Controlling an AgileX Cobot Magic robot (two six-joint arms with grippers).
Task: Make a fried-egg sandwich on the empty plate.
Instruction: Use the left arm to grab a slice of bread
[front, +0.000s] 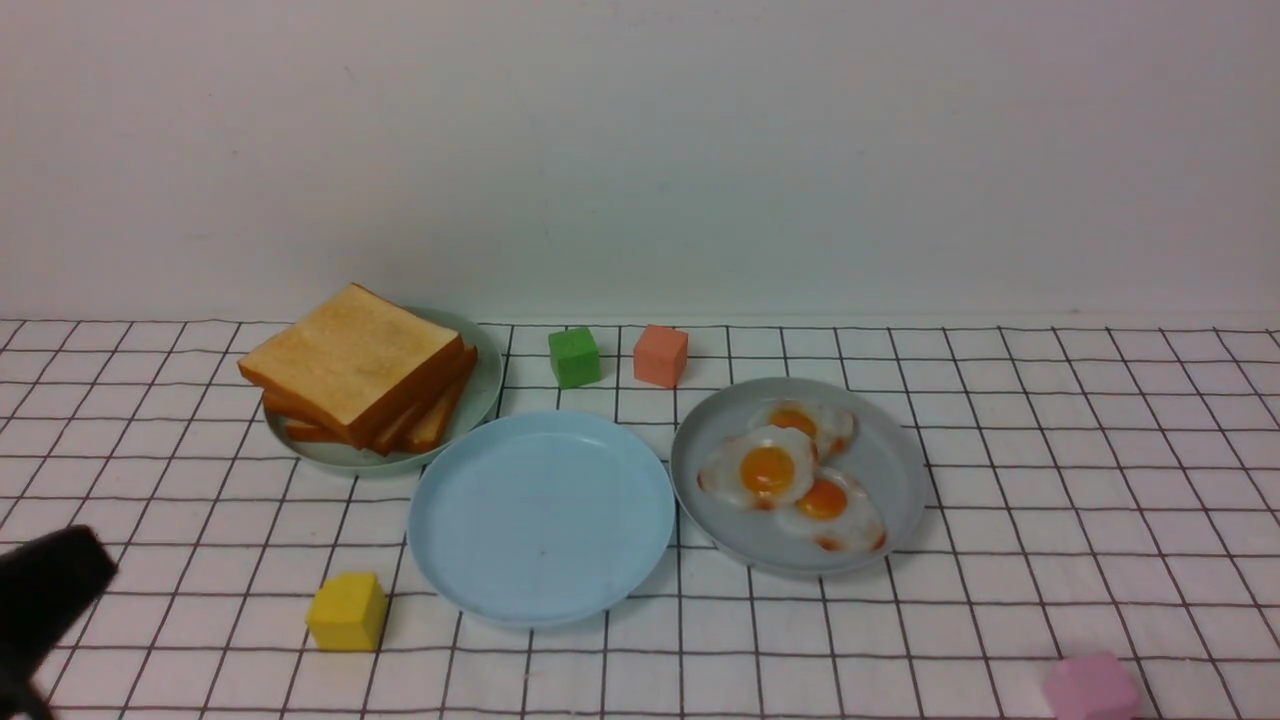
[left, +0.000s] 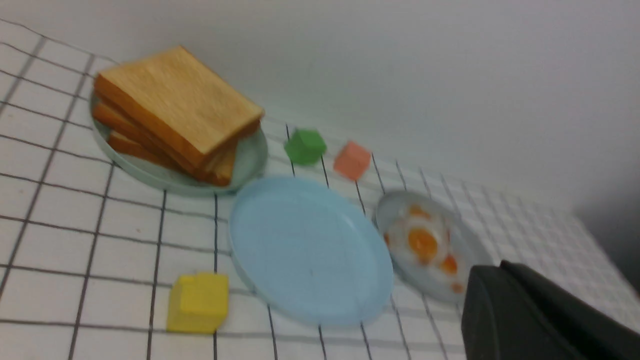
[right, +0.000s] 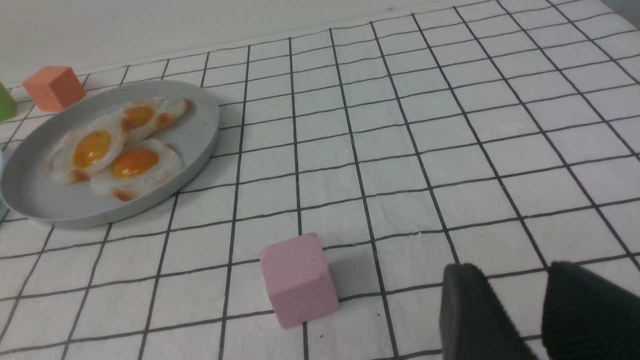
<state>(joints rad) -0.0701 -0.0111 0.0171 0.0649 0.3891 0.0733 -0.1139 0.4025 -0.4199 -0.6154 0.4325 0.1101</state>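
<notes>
**A:** Near edge first. Right gripper (right: 520, 285): tips slightly parted, cloth showing between them, nothing held. The frame crops the fingers, so we only see the ends.

**B:** Left gripper (front: 45, 590)?

**A:** Just one dark blob at the near left corner in the front view, the near right corner in the left wrist view. It's shut. Nothing visibly in it.

**B:** Loose blocks?

**A:** Pink cube (right: 298, 280) is near the right gripper and half cropped in the front view. Yellow cube (front: 347, 612) is near the empty plate (front: 540, 515), not touching. We read both as clutter.

**B:** Target?

**A:** The empty plate sits centre and bare, flanked by the two supply plates. We think that's for short carries: toast from the left arm's side, eggs from the right's. No part of the fried-egg sandwich is on it yet.

**B:** Supplies?

**A:** Grey-blue plate (front: 890, 470) on the right holds three overlapping fried eggs (front: 790, 475). Pale green plate (front: 485, 375) at left-rear holds the toast stack (front: 355, 365), slices fanned. We can't make out the slice count. Green cube (front: 574, 357) and orange cube (front: 660, 355) are farthest back. The left wrist view blurs the eggs.
</notes>
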